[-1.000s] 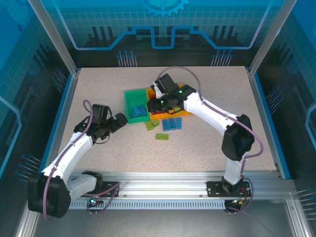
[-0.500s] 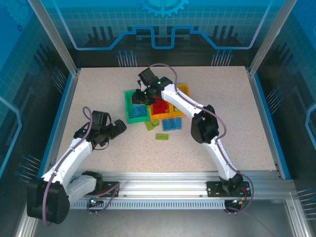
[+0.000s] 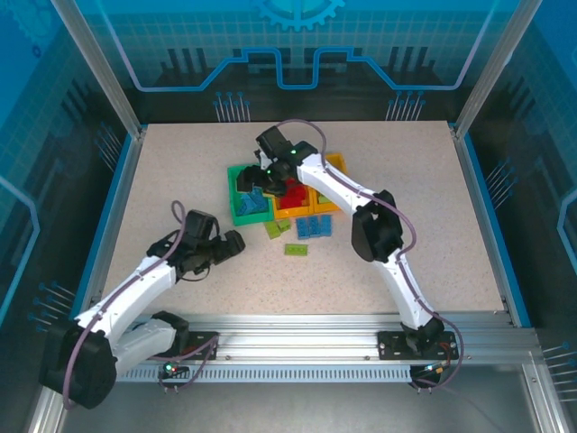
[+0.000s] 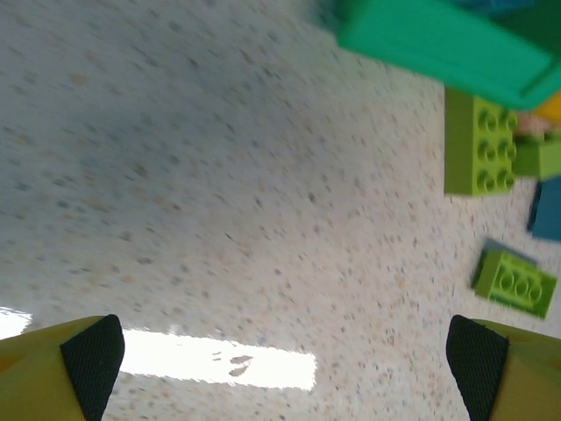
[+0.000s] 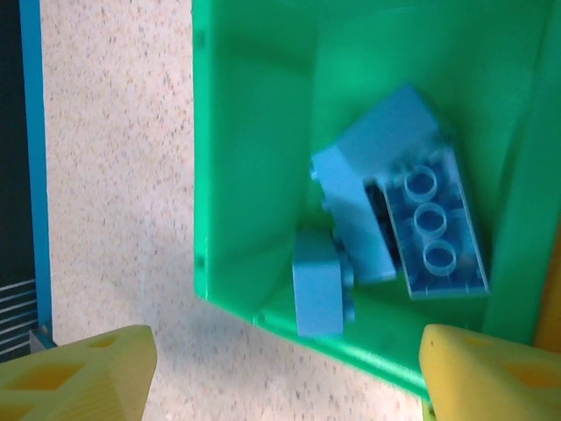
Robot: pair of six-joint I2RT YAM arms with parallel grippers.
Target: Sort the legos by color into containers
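My right gripper (image 3: 259, 183) hangs open over the green container (image 3: 236, 206). In the right wrist view its yellow fingers (image 5: 79, 377) stand wide apart above the bin wall (image 5: 254, 132). Blue legos (image 5: 412, 210) lie in that bin, and a small blue brick (image 5: 320, 285) sits loose by the near wall, free of the gripper (image 5: 285, 377). Two orange containers (image 3: 335, 163) stand to the right of the green one; the middle one holds red legos (image 3: 290, 194). My left gripper (image 3: 233, 244) is open and empty over bare table, left of a lime brick (image 4: 480, 145).
Loose blue legos (image 3: 314, 225) and lime legos (image 3: 296, 249) lie on the table just in front of the bins. The left wrist view shows the green bin's corner (image 4: 438, 39), a second lime brick (image 4: 515, 281) and a blue one (image 4: 548, 210).
My right gripper swung left from the orange bins to the green bin and opened, letting the small blue brick go. My left arm moved right toward the loose bricks.
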